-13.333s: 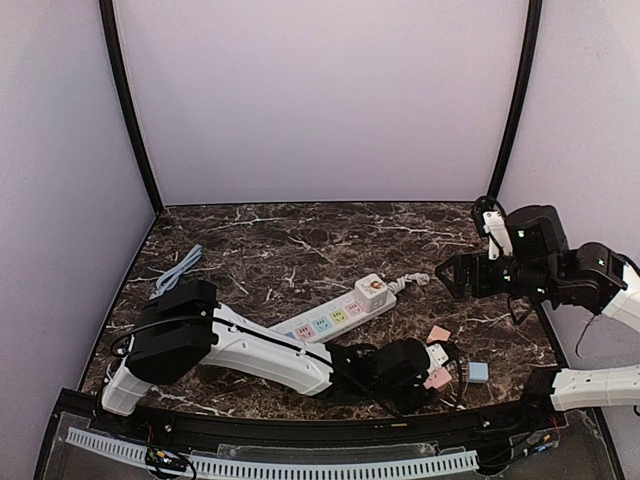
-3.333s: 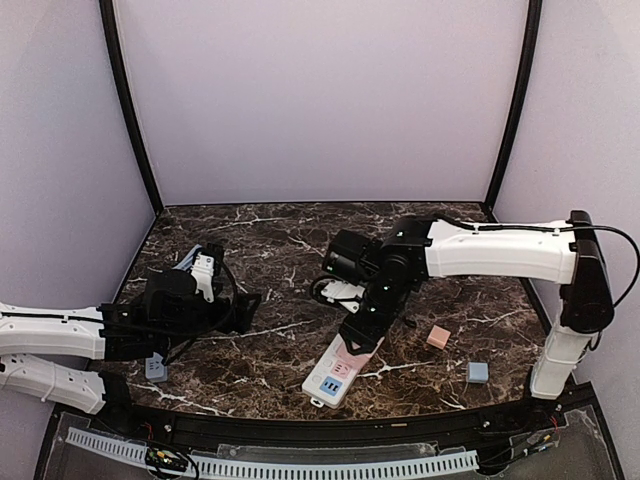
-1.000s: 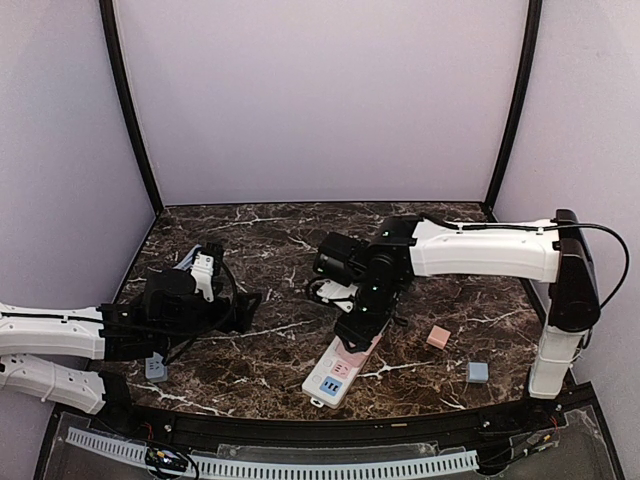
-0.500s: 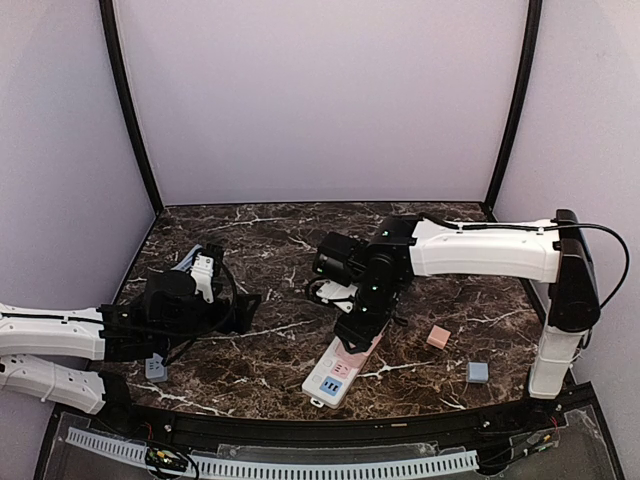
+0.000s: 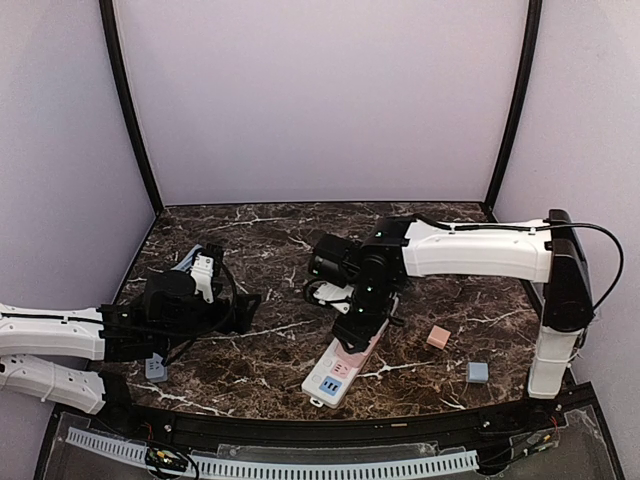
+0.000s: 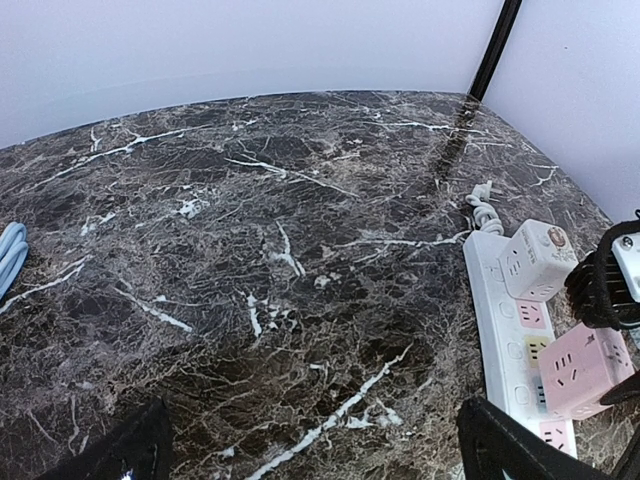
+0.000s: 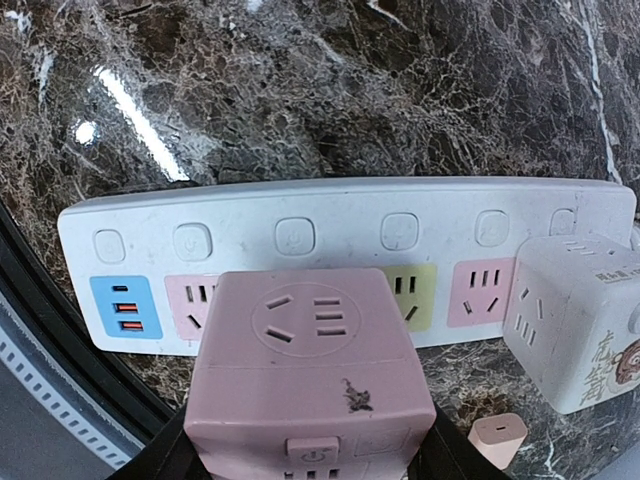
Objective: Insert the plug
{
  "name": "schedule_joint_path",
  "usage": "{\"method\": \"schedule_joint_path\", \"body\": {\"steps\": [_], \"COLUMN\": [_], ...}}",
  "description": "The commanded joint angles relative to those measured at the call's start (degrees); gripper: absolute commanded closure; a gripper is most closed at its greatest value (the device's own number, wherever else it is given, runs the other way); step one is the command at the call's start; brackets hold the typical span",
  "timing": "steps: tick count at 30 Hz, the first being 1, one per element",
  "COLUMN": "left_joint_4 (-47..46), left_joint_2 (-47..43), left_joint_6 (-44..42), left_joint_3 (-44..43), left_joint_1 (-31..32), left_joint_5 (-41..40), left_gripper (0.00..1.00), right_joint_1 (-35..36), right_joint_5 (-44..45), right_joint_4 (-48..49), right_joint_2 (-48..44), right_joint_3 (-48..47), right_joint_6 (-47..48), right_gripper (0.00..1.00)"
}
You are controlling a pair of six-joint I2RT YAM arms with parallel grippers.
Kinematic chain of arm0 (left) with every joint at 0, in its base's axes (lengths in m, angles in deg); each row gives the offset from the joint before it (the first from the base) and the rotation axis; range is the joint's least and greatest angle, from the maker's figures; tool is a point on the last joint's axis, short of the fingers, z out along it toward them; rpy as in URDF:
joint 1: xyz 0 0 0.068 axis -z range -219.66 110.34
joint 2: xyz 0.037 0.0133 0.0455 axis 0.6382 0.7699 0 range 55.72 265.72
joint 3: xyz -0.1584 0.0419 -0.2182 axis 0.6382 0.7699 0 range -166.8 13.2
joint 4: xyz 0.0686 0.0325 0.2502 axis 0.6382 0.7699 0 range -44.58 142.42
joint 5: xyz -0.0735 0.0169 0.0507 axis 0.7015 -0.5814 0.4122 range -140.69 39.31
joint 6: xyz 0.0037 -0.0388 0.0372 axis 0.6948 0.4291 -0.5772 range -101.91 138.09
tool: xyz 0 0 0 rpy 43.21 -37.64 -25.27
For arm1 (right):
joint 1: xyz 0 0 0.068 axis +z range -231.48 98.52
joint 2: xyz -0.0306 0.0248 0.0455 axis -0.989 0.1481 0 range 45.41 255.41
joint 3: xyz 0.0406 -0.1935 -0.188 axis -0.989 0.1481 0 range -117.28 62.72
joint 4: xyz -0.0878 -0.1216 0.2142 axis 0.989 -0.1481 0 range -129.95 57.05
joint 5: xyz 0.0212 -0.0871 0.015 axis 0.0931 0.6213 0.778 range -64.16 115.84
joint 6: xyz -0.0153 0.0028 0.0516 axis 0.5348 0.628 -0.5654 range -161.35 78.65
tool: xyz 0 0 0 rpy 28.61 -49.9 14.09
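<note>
Pink plug cube (image 5: 351,350) is pinched in the right gripper (image 5: 357,326) up top, right over the strip (image 5: 326,383) mid-table. The left gripper (image 5: 246,305) sits well apart on the left.

Left wrist: its fingers (image 6: 130,455) are spread wide, with strip and cube off to the right.

Right wrist: the cube covers the strip's middle sockets, can't tell if it's seated. A white cube (image 7: 575,320) is plugged in at the far end.

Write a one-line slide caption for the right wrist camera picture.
Right gripper grips a pink cube adapter over the white power strip, next to a white cube adapter seated on it.
</note>
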Motion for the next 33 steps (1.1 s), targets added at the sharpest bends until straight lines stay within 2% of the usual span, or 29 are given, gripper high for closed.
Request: {"method": "schedule_joint_path", "body": {"steps": [1, 23, 33], "left_joint_4": [-0.2, -0.2, -0.2], "left_joint_2": [-1.4, -1.8, -2.2], "left_joint_6": [0.1, 0.2, 0.2], "left_joint_3": [0.9, 1.1, 1.2], "left_joint_1": [-0.5, -0.4, -0.5], "left_joint_5": [0.0, 0.0, 0.0], "left_gripper": [0.00, 0.00, 0.00], "right_joint_1": [0.5, 0.5, 0.5], "right_joint_5": [0.8, -0.3, -2.4], "right_joint_4": [-1.1, -2.6, -0.3], "right_joint_2": [2.1, 9.3, 10.9], "right_joint_3": [-1.4, -6.8, -5.8], "right_joint_6": [0.1, 0.9, 0.3], "right_gripper": [1.00, 1.00, 1.00]}}
